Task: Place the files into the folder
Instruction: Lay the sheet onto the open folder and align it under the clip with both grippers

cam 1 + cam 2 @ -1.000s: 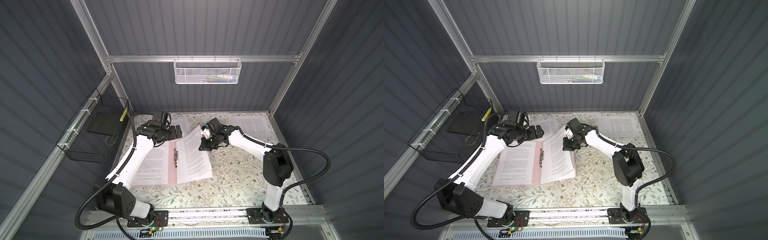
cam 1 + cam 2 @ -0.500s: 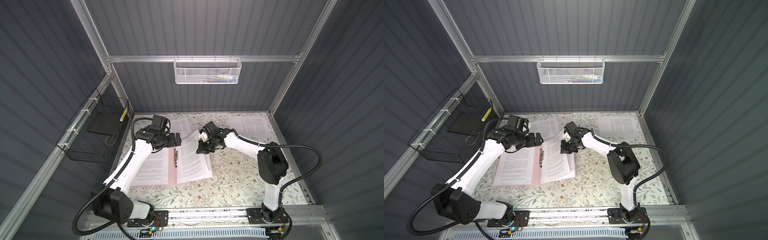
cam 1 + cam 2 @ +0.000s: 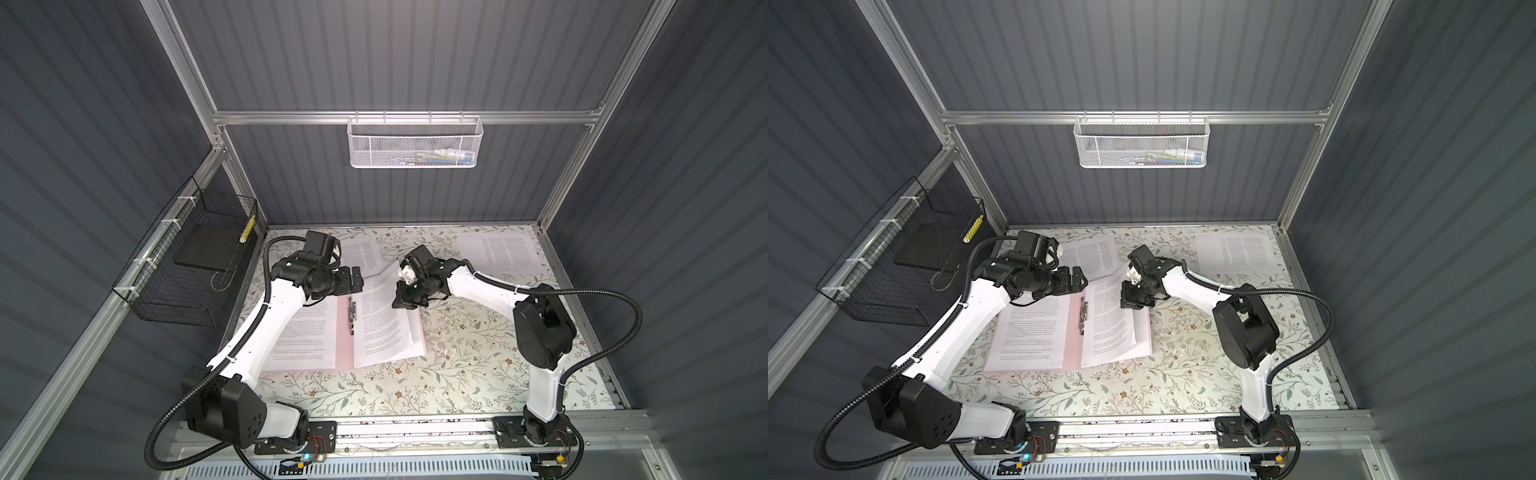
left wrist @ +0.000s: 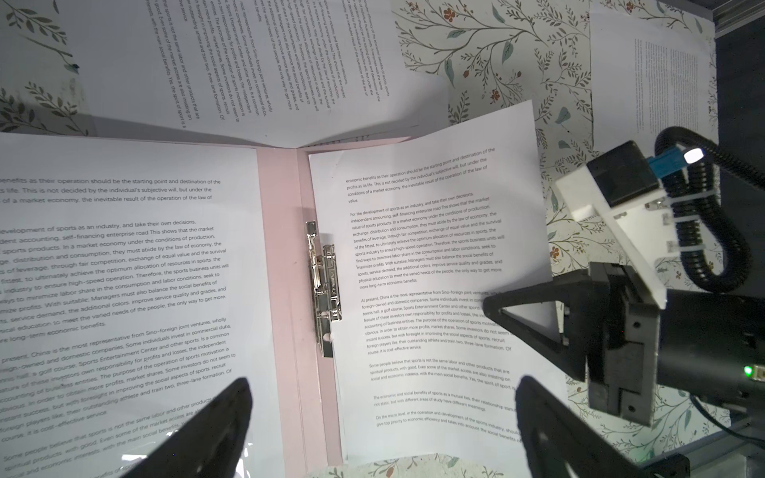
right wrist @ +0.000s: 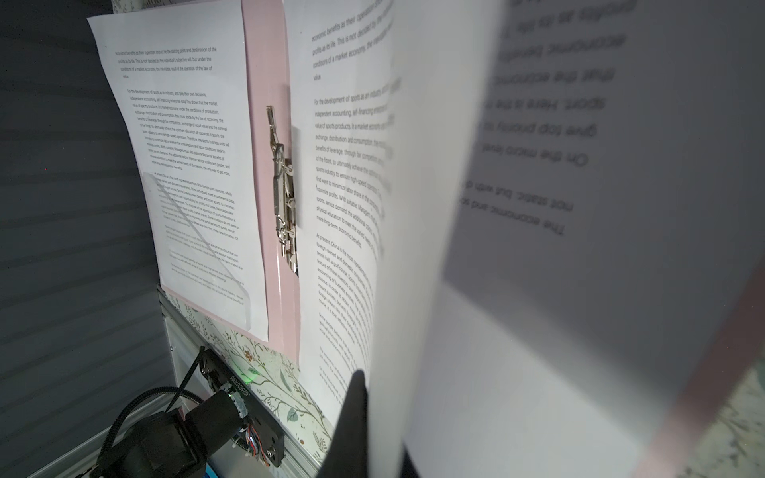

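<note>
Table (image 3: 457,374), floral-patterned top. Lying directly on it: one pink folder (image 3: 344,332), opened (a printed sheet (image 3: 386,332) on each half), beneath the left gripper (image 3: 356,279) and right gripper (image 3: 405,301). One loose sheet (image 3: 365,253) lies just beyond the left gripper. Another (image 3: 503,249) lies well apart from the right gripper, on its far outer side.

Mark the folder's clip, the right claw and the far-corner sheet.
clip (image 4: 325,289): left wrist view, metal middle.
right claw (image 3: 402,303): in a top view, between fingertips.
far-corner sheet (image 3: 505,251): in a top view, text block.
</note>
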